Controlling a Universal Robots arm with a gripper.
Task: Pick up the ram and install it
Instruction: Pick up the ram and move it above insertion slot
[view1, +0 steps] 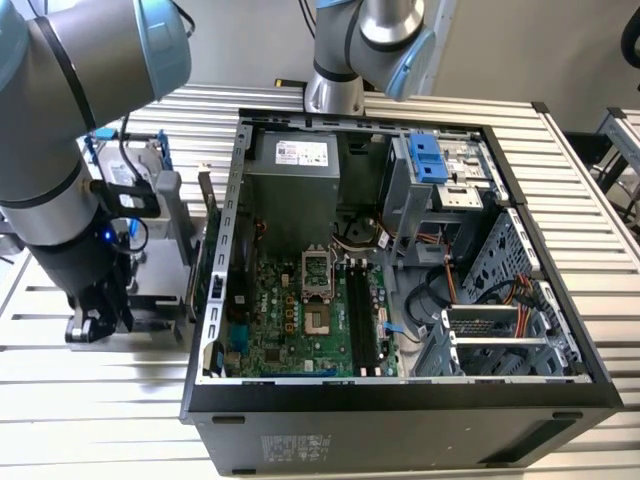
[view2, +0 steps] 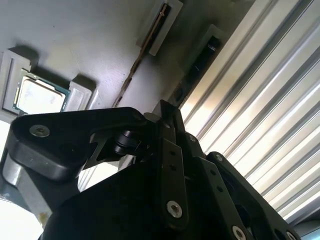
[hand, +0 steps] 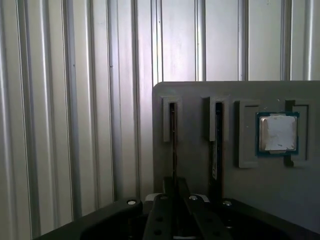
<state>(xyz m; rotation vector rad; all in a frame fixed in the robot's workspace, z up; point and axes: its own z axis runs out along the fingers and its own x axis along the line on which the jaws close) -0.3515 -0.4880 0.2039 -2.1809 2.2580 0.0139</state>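
Observation:
The ram (hand: 173, 150) stands on edge in a slot of a grey holder plate (hand: 195, 92) and shows as a thin dark strip (view2: 142, 50) in both wrist views. My gripper (hand: 176, 187) is down over that slot, its black fingers (view2: 167, 112) drawn together on the stick's upper edge. In the exterior view the gripper (view1: 95, 325) sits low at the holder (view1: 150, 290), on the exterior view's left beside the open computer case. The long black memory slots (view1: 362, 315) lie on the green motherboard inside the case.
A second stick (hand: 216, 145) sits in the neighbouring slot, with a processor chip (hand: 277, 132) in a recess beside it. The case wall (view1: 225, 270) stands between holder and motherboard. Cables, drive cages and a power supply (view1: 300, 170) crowd the case. A second arm's base (view1: 335, 90) stands behind it.

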